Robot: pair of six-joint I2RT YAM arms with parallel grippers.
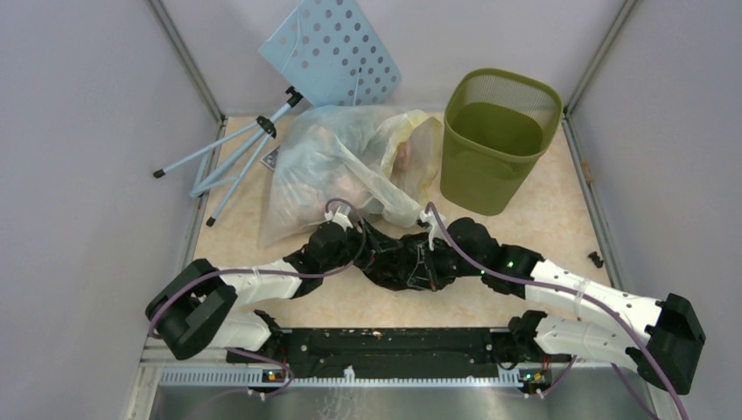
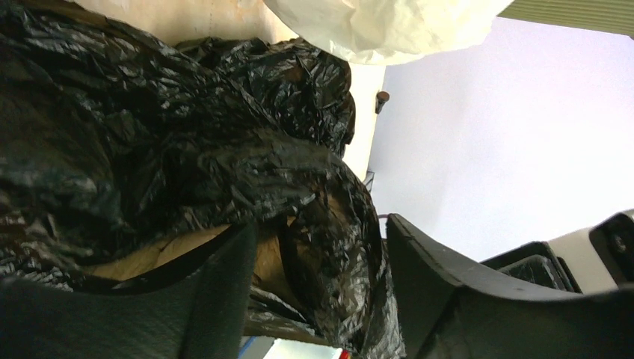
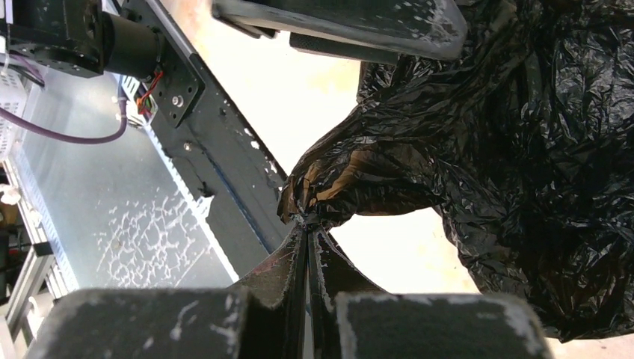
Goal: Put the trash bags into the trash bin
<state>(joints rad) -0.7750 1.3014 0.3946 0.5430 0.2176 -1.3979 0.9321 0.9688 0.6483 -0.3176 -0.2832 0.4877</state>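
The glossy black trash bag lies crumpled on the table between my two grippers. My left gripper is at its left end. In the left wrist view the left gripper has its jaws wide apart, with a fold of the black bag between them. My right gripper is at the bag's right end. In the right wrist view the right gripper is shut on a pinched edge of the bag. The olive-green mesh trash bin stands upright at the back right, apart from both grippers.
A large translucent yellowish bag full of items lies just behind the black bag. It also shows in the left wrist view. A pale blue perforated board leans at the back, and a blue tripod lies at the back left. Grey walls enclose the table.
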